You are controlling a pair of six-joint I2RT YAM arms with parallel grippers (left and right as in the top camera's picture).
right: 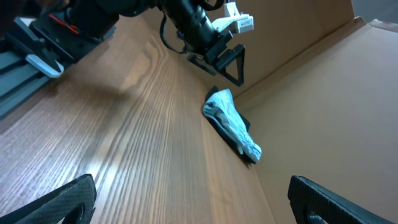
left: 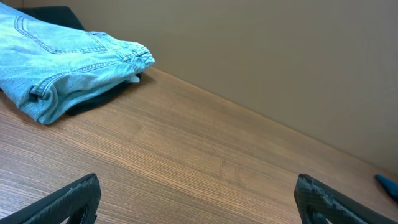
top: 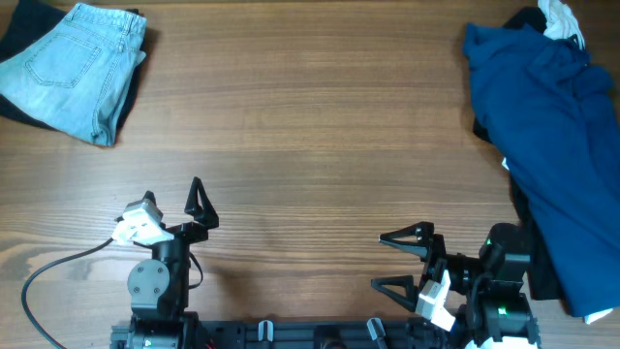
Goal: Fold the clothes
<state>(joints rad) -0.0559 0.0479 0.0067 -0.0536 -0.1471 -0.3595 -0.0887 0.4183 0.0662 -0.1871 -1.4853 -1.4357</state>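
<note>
The deep teal-blue shirt [top: 557, 145] lies crumpled along the table's right side, partly hanging over the edge. A sliver of it shows at the right edge of the left wrist view [left: 388, 184]. My left gripper [top: 199, 206] is open and empty at the front left, far from the shirt; its jaws [left: 196, 199] frame bare wood. My right gripper [top: 405, 260] is open and empty at the front right, pointing left, just left of the shirt's lower part. Its jaws [right: 193, 199] hold nothing.
Folded pale-blue jeans [top: 73, 63] lie on dark cloth at the back left, also in the left wrist view [left: 62, 62] and the right wrist view [right: 233, 124]. A white garment with black cloth [top: 557, 19] peeks from under the shirt's top. A brown wall [left: 280, 56] borders the table.
</note>
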